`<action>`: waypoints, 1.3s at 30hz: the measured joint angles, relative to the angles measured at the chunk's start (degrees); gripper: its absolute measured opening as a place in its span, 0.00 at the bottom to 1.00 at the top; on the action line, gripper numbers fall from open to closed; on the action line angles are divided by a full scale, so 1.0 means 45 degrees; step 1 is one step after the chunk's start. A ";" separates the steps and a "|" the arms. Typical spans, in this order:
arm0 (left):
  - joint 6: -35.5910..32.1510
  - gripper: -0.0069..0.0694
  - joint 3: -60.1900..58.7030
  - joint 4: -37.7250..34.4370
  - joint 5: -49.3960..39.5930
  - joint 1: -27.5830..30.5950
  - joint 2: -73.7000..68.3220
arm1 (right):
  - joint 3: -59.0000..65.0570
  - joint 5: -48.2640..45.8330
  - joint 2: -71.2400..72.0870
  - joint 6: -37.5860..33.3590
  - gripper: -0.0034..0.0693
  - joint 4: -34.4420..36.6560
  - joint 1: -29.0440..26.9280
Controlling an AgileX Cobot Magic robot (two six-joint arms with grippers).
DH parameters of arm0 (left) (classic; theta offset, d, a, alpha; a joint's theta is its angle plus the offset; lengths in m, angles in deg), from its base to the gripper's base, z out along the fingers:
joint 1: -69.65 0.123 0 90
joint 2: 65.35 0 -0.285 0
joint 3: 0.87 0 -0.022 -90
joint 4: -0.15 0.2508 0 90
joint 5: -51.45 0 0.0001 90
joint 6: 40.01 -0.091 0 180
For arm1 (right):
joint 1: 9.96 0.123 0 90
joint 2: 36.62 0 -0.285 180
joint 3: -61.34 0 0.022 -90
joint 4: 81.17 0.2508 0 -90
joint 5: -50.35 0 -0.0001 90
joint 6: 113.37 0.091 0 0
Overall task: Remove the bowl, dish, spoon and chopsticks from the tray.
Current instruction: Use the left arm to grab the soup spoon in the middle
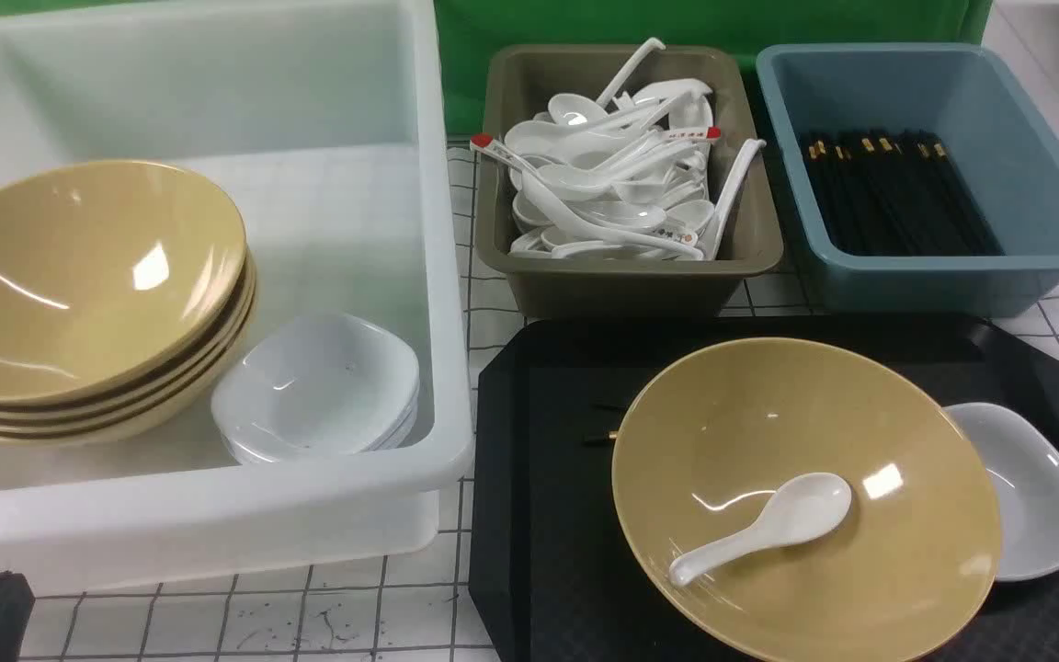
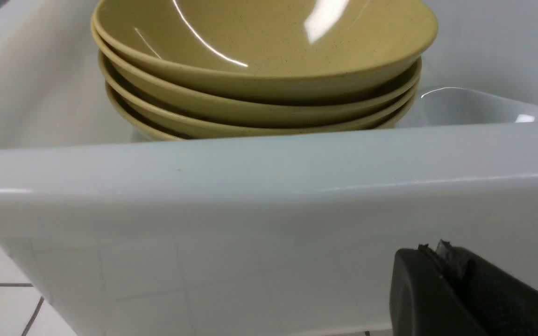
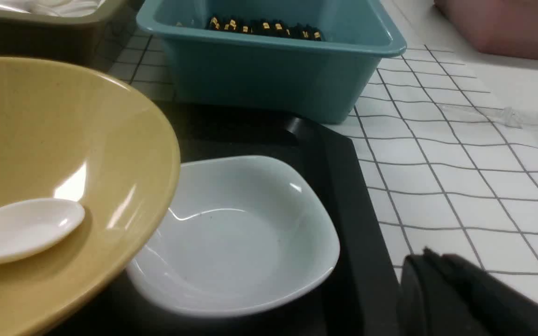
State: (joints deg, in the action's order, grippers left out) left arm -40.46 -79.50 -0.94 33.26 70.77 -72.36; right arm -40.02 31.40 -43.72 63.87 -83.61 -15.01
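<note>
A mustard-tan bowl (image 1: 805, 496) stands on the black tray (image 1: 539, 552) with a plain white spoon (image 1: 764, 526) lying inside it. The small white dish (image 1: 1035, 487) sits at the bowl's right, partly under its rim, as the right wrist view shows with the dish (image 3: 236, 238) beside the bowl (image 3: 54, 154). Only the gold-banded ends of the chopsticks (image 1: 601, 436) poke out from under the bowl's left side. My left gripper (image 2: 432, 249) is shut and empty, low against the outside of the white tub (image 2: 250, 200). My right gripper (image 3: 425, 255) is shut and empty, just off the tray's right edge (image 3: 357, 224).
The translucent white tub (image 1: 217, 515) on the left holds a stack of tan bowls (image 1: 79, 285) and stacked white dishes (image 1: 318, 386). Behind the tray an olive bin (image 1: 626, 267) is full of white spoons, and a blue bin (image 1: 925, 267) holds black chopsticks.
</note>
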 joint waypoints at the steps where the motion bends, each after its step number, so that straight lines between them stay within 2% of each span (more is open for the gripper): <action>1: 0.0000 0.07 0.0000 0.0000 0.0000 0.0000 0.0000 | 0.0000 0.0000 0.0000 0.0000 0.11 0.0000 0.0000; 32: -0.0024 0.07 -0.0014 0.0243 0.0149 0.0000 0.0000 | 0.0000 0.0000 0.0000 0.0000 0.15 0.0000 0.0000; 35: -0.0024 0.07 -0.0016 0.0243 0.0480 0.0000 0.0000 | 0.0000 0.0089 0.0000 0.0000 0.15 0.0000 0.0000; 39: -0.0024 0.07 -0.0016 0.0243 0.1878 0.0000 0.0000 | 0.0050 0.1081 0.0000 0.0000 0.16 0.0000 0.0000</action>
State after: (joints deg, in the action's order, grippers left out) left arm -40.57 -79.58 0.15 41.71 70.77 -72.36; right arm -39.80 36.26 -43.72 63.87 -83.61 -15.01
